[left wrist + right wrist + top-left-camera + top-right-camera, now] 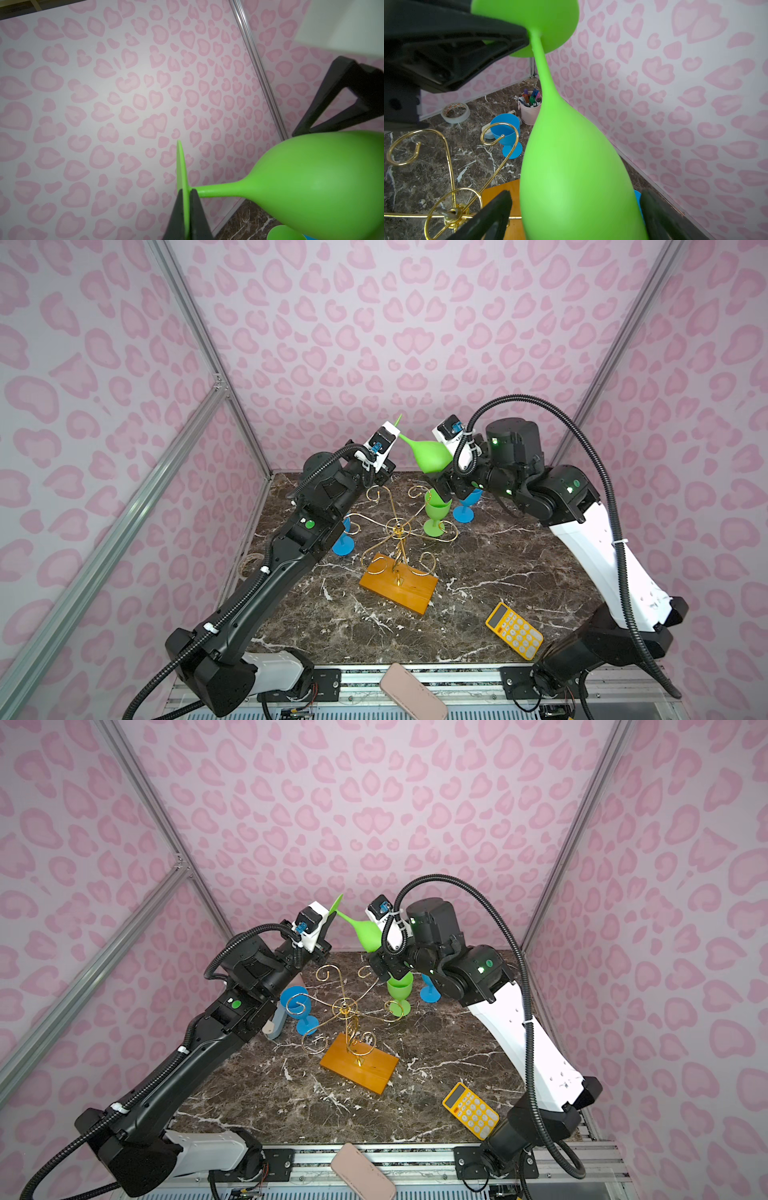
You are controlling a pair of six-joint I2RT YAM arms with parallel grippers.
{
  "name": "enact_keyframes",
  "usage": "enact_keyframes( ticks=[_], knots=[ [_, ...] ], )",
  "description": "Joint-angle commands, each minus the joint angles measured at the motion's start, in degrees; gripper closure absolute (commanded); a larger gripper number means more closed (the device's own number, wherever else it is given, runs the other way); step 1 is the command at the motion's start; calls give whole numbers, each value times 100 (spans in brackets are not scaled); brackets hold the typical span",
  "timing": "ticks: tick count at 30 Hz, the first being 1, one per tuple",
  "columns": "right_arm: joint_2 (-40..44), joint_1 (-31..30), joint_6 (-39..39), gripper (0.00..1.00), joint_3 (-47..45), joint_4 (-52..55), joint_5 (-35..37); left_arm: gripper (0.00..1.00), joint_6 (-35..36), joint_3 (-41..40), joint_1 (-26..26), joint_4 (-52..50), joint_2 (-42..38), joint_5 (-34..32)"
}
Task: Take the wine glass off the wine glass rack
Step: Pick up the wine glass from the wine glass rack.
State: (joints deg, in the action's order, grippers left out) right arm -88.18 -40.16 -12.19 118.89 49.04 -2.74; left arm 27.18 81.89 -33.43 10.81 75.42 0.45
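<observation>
A green wine glass (428, 456) (368, 934) hangs tilted in the air at the back, clear of the wine glass rack, foot up and bowl down. My left gripper (397, 429) (185, 191) is shut on the thin foot disc beside the stem (218, 190). My right gripper (442, 483) (575, 199) stands open around the bowl (571, 166), with a narrow gap on each side. The wine glass rack (399, 526) (345, 1006) (454, 214), gold wire on an orange wooden base (399, 587), stands mid-table with nothing hanging on its scroll arms.
A second green glass (436, 510) and a blue glass (465, 506) stand under my right gripper. Another blue glass (297, 1006) stands by the left arm. There is a yellow calculator (514, 630) front right, and a tape roll (455, 112) and pen cup (529, 108) lie on the left.
</observation>
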Motion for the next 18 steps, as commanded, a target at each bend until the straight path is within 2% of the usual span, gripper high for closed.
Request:
enact_keyframes(
  ticks=[1,4,10,14,18],
  knots=[
    [479,88,210,3,-635,-1109,-280,97,-338,91,3,284,12,-270],
    [1140,436,531,2,-1506,-2111,-804,97,-588,107,3,258,33,-445],
    [2261,1616,1884,4,-3099,-4199,-2053,96,-1340,243,110,167,86,-582],
    [2459,2223,2850,10,-3680,-5037,-2774,97,-2235,389,361,55,117,-351],
    [2247,2645,3585,22,-3753,-5440,-3363,96,-2959,403,638,44,67,148]
  ],
)
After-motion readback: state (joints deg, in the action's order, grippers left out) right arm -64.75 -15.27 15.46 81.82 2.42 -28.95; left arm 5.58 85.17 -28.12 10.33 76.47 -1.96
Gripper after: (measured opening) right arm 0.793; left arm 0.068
